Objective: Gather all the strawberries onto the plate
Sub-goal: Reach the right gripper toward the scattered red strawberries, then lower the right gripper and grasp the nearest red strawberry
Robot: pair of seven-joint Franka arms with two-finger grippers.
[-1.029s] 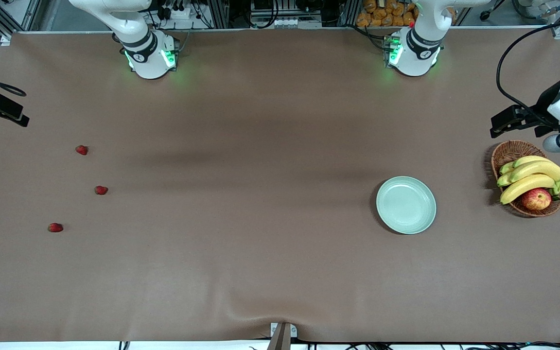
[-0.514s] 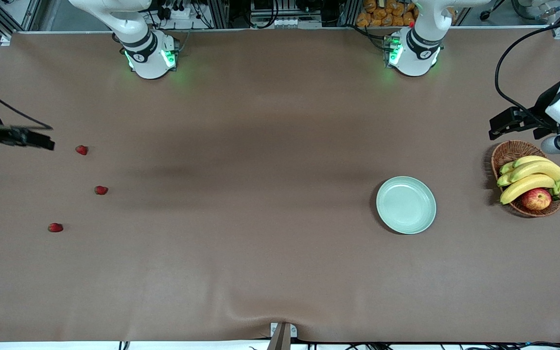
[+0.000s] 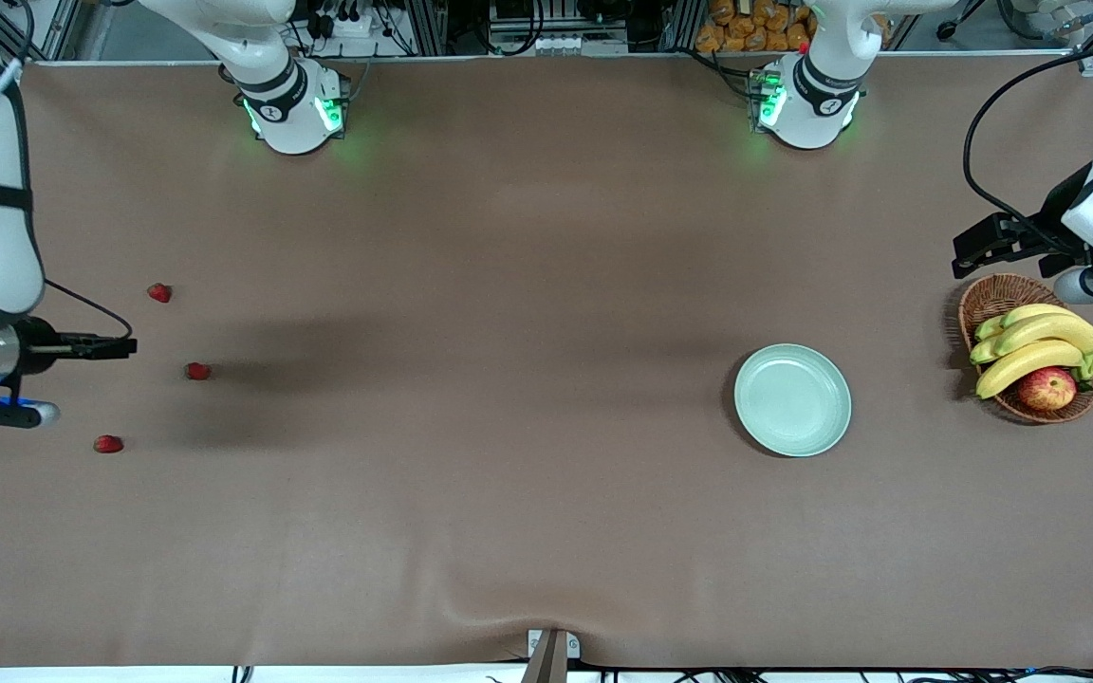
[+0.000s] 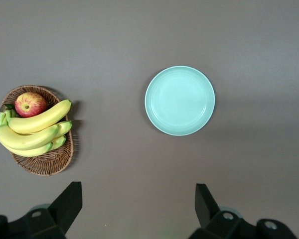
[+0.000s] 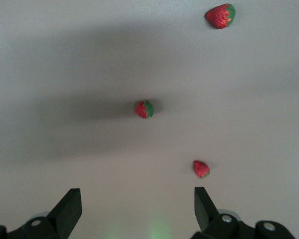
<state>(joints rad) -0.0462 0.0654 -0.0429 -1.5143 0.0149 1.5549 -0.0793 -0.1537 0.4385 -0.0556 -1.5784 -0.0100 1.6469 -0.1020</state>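
Observation:
Three strawberries [image 3: 159,293] [image 3: 197,371] [image 3: 108,443] lie apart on the brown table at the right arm's end. All three also show in the right wrist view [image 5: 220,16] [image 5: 144,108] [image 5: 201,169]. The empty mint-green plate [image 3: 792,399] sits toward the left arm's end and shows in the left wrist view [image 4: 180,100]. My right gripper [image 3: 121,346] [image 5: 137,194] is open and empty, in the air over the table among the strawberries. My left gripper [image 3: 969,249] [image 4: 138,191] is open and empty, held high over the table by the basket.
A brown wicker basket [image 3: 994,292] [image 4: 46,165] with bananas [image 3: 1035,346] [image 4: 32,132] and a red-yellow apple [image 3: 1046,387] [image 4: 30,103] stands at the left arm's end, beside the plate. A small grey mount [image 3: 551,655] sits at the table's near edge.
The right arm has swung in from the table's end and lower in the front view, bringing its gripper over the strawberries. The left gripper has hardly shifted. Strawberries and plate have not moved.

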